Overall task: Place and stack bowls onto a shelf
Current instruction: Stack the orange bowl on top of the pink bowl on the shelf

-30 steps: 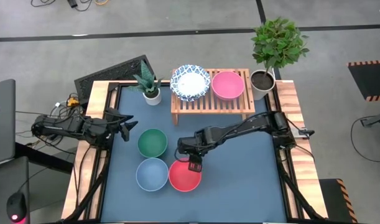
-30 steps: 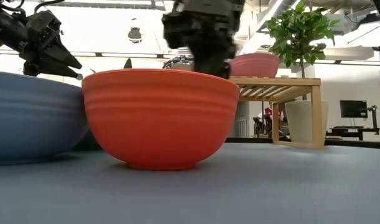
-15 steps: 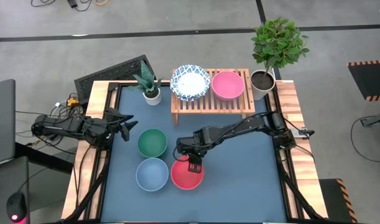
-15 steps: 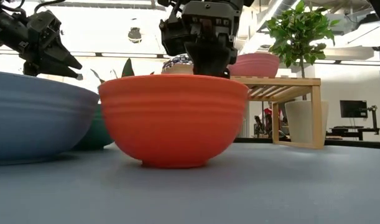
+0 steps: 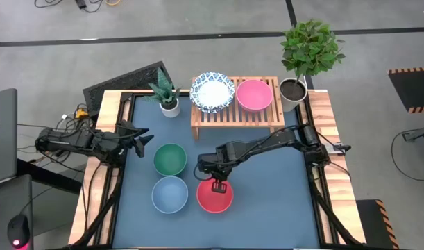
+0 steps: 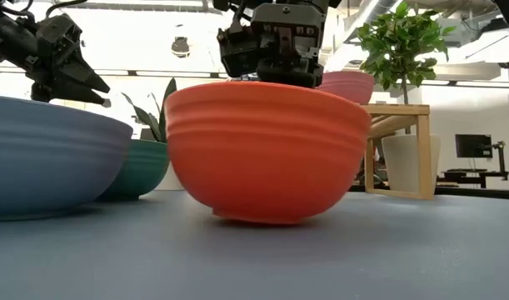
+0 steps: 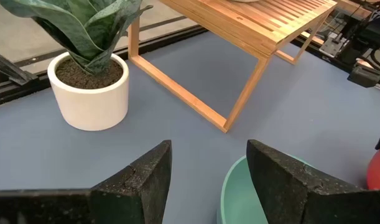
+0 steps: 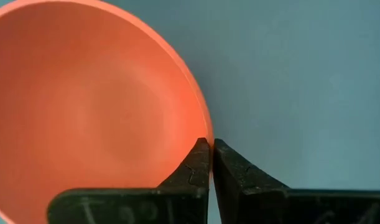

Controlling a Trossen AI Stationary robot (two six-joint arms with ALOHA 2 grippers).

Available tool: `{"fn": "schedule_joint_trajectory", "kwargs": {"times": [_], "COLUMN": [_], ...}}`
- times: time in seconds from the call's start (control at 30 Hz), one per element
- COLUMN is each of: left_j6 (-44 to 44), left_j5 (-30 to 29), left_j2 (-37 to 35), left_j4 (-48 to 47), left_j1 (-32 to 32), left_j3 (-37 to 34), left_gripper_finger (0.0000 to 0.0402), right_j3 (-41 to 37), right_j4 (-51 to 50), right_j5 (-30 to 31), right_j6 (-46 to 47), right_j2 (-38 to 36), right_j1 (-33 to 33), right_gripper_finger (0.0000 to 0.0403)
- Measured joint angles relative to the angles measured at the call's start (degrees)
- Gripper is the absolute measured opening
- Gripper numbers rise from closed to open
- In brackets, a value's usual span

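The red bowl (image 5: 214,197) has slid right, tilting off the table as your right gripper (image 5: 216,185) pinches its far rim; the shelf (image 5: 234,112) lies farther back, left gripper (image 5: 146,139) open.

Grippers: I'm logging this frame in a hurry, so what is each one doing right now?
Left gripper: open, holding nothing, off to the back left of the green bowl.
Right gripper: shut on the rim of the red bowl, which is tilted.

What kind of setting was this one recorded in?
Probably a robotics lab or workshop: a blue worktable with two fixed arms on a bare grey floor with taped lines, cables beside it, and desks with a monitor behind.
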Motion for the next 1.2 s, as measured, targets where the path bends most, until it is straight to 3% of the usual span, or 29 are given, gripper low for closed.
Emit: {"fn": "schedule_joint_trajectory", "kwargs": {"times": [0.57,0.73,0.87,1.1,1.2], "left_j6": [0.2,0.2,0.2,0.2,0.2], "left_j5": [0.0,0.0,0.0,0.0,0.0], "left_j2": [0.0,0.0,0.0,0.0,0.0], "left_j4": [0.0,0.0,0.0,0.0,0.0], "left_j1": [0.0,0.0,0.0,0.0,0.0], "left_j3": [0.0,0.0,0.0,0.0,0.0], "left_gripper_finger": [0.0193,0.0193,0.0193,0.0193,0.0193], "right_j3": [-0.1,-0.6,-4.7,-16.1,-20.7], "right_j4": [-12.1,-19.5,-19.1,-14.7,-8.2], "right_j5": [3.3,6.3,6.5,5.7,5.6], "right_j6": [0.3,10.2,21.4,33.7,36.5], "right_j2": [-6.8,-9.0,-10.8,-14.4,-16.4], "right_j1": [2.8,2.2,1.4,0.9,0.1], "right_gripper_finger": [0.0024,0.0024,0.0024,0.0026,0.0026]}}
